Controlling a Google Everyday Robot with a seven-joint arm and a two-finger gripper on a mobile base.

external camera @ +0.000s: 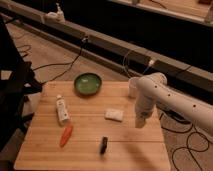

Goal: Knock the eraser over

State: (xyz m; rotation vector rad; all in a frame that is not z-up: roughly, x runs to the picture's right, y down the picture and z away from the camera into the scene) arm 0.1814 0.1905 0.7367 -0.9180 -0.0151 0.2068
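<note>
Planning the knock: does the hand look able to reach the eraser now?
Probably yes: the hand hangs over the table beside the white pad, with bare wood between it and the eraser.
</note>
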